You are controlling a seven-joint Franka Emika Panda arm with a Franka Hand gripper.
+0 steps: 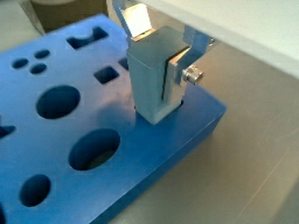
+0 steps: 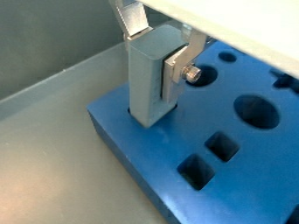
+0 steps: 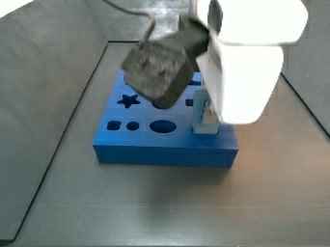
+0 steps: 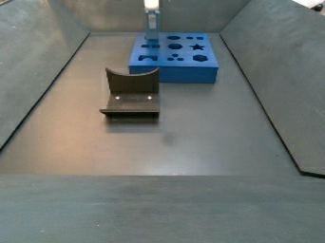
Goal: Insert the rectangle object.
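The rectangle object (image 1: 149, 83) is a slim pale light-blue bar. It stands upright with its lower end in a hole at a corner of the dark-blue board (image 1: 24, 83). My gripper (image 1: 158, 54) is shut on its upper part, with one silver finger on each side. Both wrist views show this; the bar (image 2: 146, 83), the gripper (image 2: 158, 51) and the board (image 2: 251, 153) also show here. In a side view the bar (image 3: 204, 118) stands at the board's (image 3: 154, 145) right end, and the arm's white body hides part of the gripper. In a side view the gripper (image 4: 151, 14) is above the board's (image 4: 191, 65) far left corner.
The board has several shaped holes: round ones (image 1: 55, 102), square ones (image 2: 219, 145) and a star (image 3: 127, 99). The dark fixture (image 4: 129, 93) stands on the floor in front of the board. Grey walls (image 4: 51, 66) slope up around the floor.
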